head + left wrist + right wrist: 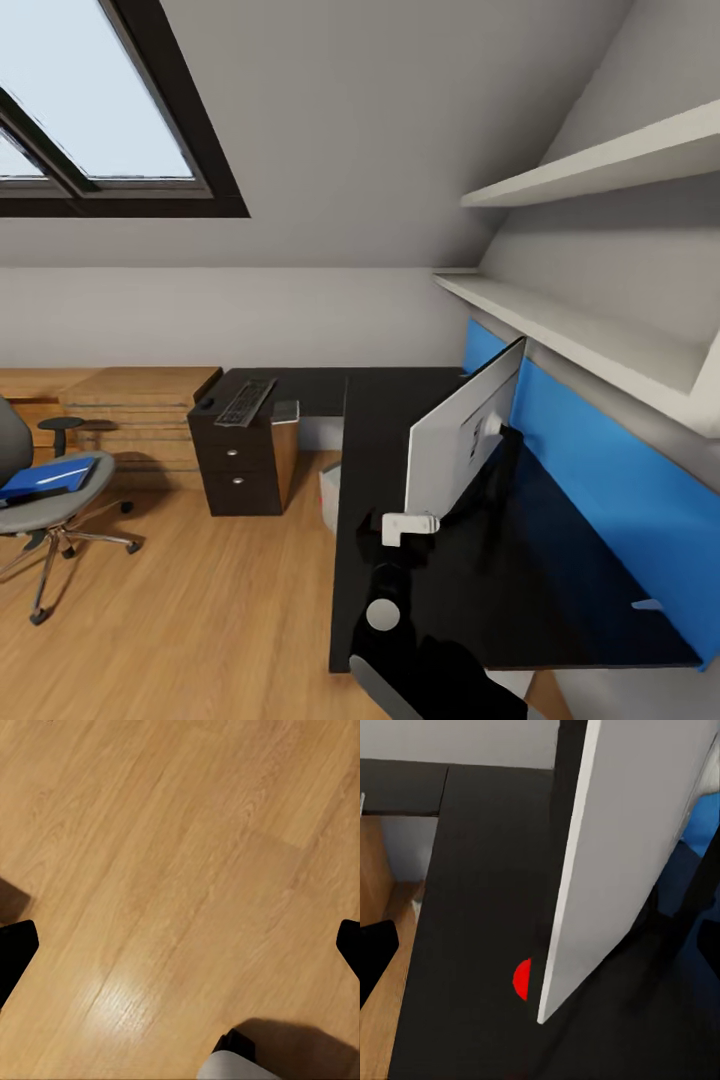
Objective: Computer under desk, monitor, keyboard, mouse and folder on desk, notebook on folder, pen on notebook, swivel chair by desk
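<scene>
- We take the desk [390, 430] as our landmark: a long black L-shaped top, one leg running along the blue wall panel [590, 470], the other ending in a dark drawer unit [238, 465] with round silver knobs. Its near edge is partly hidden by our own arm.
- The swivel chair [45, 490] stands on the wood floor [200, 610] well apart from the desk's drawer end, partly cropped by the frame edge.
- The monitor [460, 435] stands on the desk's long leg, light grey back towards us, so its screen is hidden. In the right wrist view its pale edge [607, 870] sits close ahead, and a small red patch [522, 979] peeks from behind it on the desktop; we cannot tell what it is.
- The folder [50, 474], bright blue, lies on the chair seat, far from the desk, with something dark across its near edge that we cannot make out.
- The keyboard [246, 400] lies on the desk's short leg above the drawers.
- The computer [329, 497] shows as a pale sliver under the desk, mostly hidden by the desktop.
- The right gripper [410, 527] sits at the monitor's lower corner; we cannot tell whether its fingers are closed on it or merely beside it.
- The left gripper [180, 945] hangs over bare floor beside the desk, dark fingertips [15, 949] spread wide, holding nothing.
</scene>
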